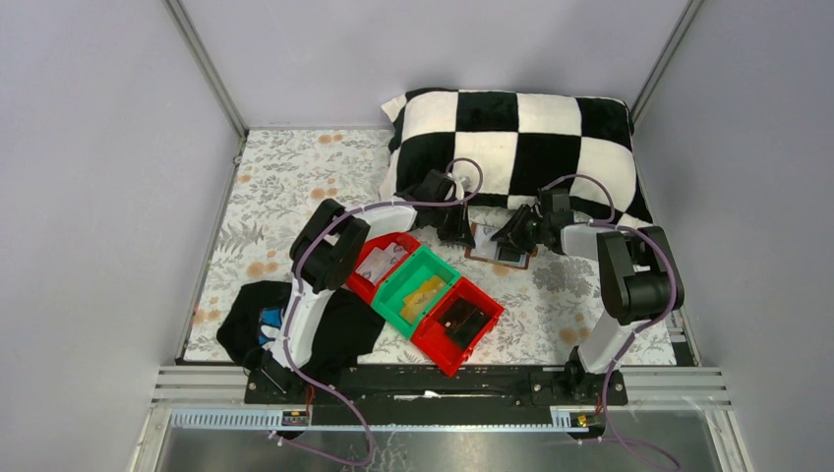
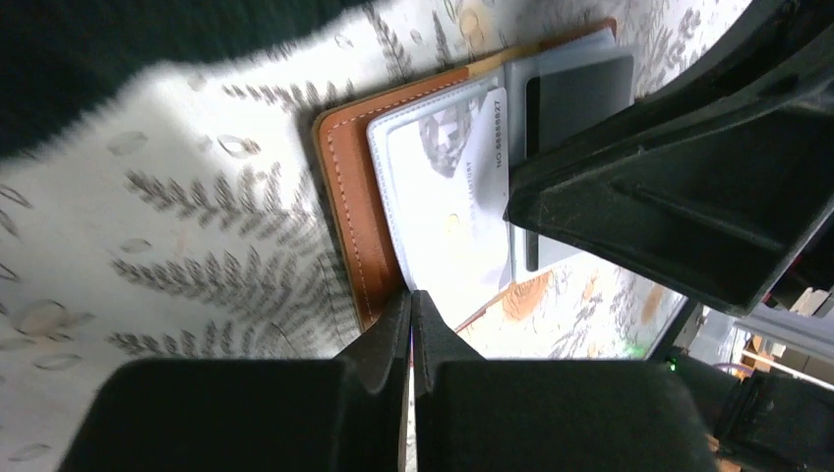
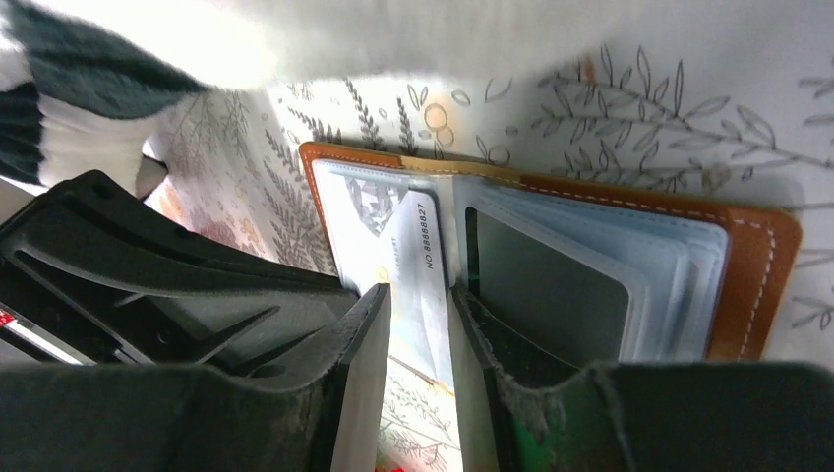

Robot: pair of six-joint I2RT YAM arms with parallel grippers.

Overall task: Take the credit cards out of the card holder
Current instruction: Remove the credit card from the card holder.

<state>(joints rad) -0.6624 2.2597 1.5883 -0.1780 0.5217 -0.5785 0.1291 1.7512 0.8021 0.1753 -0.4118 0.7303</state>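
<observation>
The card holder lies open on the floral cloth in front of the pillow, reddish-brown outside, grey-blue panels inside. A pale credit card printed with a number sits in the left panel; it also shows in the left wrist view. My right gripper is narrowly open, its fingers on either side of that card's edge. My left gripper is shut, its tips touching the near edge of the holder's left panel. A dark card fills the right panel.
Three bins stand in a diagonal row: a red one with pale flat pieces, a green one with a yellow-tan piece, a red one with a black boxy object. A checkered pillow lies behind; a black cloth lies left.
</observation>
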